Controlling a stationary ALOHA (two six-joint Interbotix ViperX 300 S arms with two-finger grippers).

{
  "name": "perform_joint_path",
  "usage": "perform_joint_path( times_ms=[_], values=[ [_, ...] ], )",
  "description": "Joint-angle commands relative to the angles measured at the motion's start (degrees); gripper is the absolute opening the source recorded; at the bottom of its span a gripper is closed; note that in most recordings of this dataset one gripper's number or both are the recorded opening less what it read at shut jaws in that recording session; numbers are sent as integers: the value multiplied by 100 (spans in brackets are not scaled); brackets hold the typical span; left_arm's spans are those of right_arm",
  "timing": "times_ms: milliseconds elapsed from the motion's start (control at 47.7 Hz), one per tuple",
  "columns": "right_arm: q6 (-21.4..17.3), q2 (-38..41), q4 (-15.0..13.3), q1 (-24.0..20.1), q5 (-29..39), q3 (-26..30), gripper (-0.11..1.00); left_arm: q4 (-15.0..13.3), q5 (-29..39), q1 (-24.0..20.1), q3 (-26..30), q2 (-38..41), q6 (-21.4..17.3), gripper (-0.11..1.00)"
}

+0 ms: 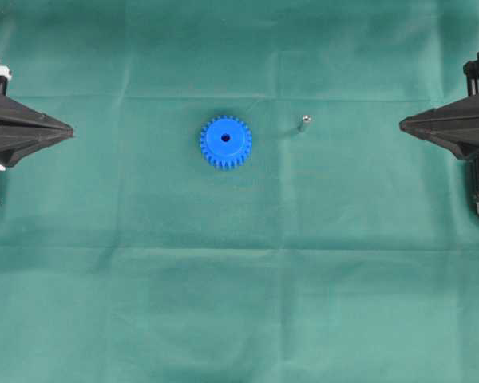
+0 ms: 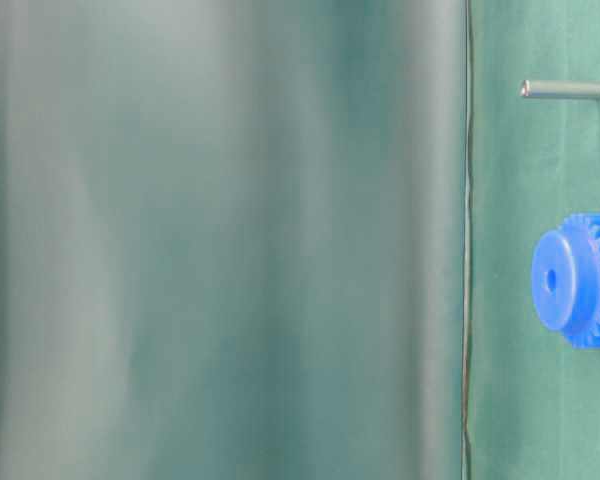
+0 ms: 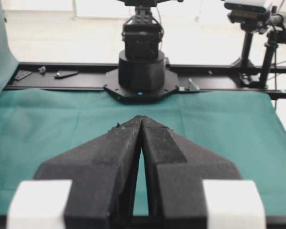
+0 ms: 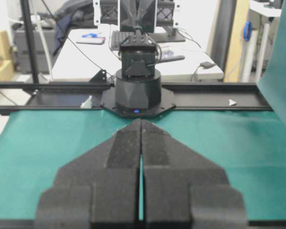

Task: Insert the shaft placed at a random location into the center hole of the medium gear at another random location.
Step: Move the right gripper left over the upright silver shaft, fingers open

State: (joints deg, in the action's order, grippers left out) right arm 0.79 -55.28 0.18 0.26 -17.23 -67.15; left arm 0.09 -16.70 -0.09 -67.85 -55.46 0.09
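- Your first step looks like the pickup: the shaft [image 1: 304,122] stands upright on the green cloth [image 1: 239,303], just right of the medium gear [image 1: 225,142]; grip it squarely.
- The center hole [image 1: 225,137] faces up, unobstructed.
- Your right gripper [image 1: 402,124] and left gripper [image 1: 69,128] are both pinched together, empty, touching nothing, well apart from the 2 parts.

Bright blue medium gear [image 1: 225,142] with a dark center hole [image 1: 225,138], silvery-grey shaft [image 1: 303,123], plain green cloth [image 1: 239,303] over the worktop, both pincers black.
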Motion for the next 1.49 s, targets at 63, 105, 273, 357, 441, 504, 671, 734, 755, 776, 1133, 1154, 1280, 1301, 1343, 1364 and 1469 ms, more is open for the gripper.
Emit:
perform_joint_path(
  times_ms=[63, 105, 273, 357, 441, 504, 671, 734, 755, 776, 1133, 1154, 1280, 1301, 1343, 1364, 1469],
  values=[
    [9, 132, -26, 88, 176, 132, 1, 53, 281, 53, 211, 88, 62, 0],
    [0, 141, -18, 132, 264, 167, 1, 44, 299, 62, 202, 88, 62, 0],
    [18, 202, -9, 281, 369, 193, 1, 53, 308, 70, 202, 88, 35, 0],
    [18, 334, -9, 404, 360, 167, 1, 62, 308, 62, 193, 88, 26, 0],
    [0, 492, 0, 536, 290, 149, 1, 62, 299, 62, 202, 79, 9, 0],
    [-9, 650, 18, 624, 237, 123, 1, 62, 299, 62, 202, 62, 9, 0],
    [9, 1257, 26, 817, 26, 88, 34, 62, 308, 62, 193, 44, 9, 0],
    [79, 1608, 9, 896, -167, 88, 54, 62, 308, 53, 193, 44, 9, 0],
    [97, 1714, -9, 923, -237, 79, 60, 62, 316, 70, 185, 44, 9, 0],
    [114, 1819, -26, 949, -325, 79, 66, 62, 316, 62, 185, 44, 9, 0],
    [290, 3779, -26, 1433, -1547, 88, 87, 62, 343, 62, 176, 44, 9, 0],
    [290, 3867, -26, 1450, -1617, 88, 87, 62, 352, 62, 167, 44, 9, 0],
    [290, 4421, 62, 1494, -2057, 97, 87, 62, 431, 53, 167, 44, 35, 0],
    [290, 4509, 70, 1494, -2118, 97, 87, 62, 448, 53, 167, 44, 35, 0],
    [290, 4649, 88, 1494, -2224, 105, 87, 62, 457, 62, 167, 44, 35, 0],
    [290, 4772, 88, 1494, -2285, 105, 87, 62, 448, 62, 167, 44, 35, 0],
    [290, 5106, 123, 1494, -2461, 158, 87, 62, 457, 62, 158, 44, 35, 0]
  ],
)
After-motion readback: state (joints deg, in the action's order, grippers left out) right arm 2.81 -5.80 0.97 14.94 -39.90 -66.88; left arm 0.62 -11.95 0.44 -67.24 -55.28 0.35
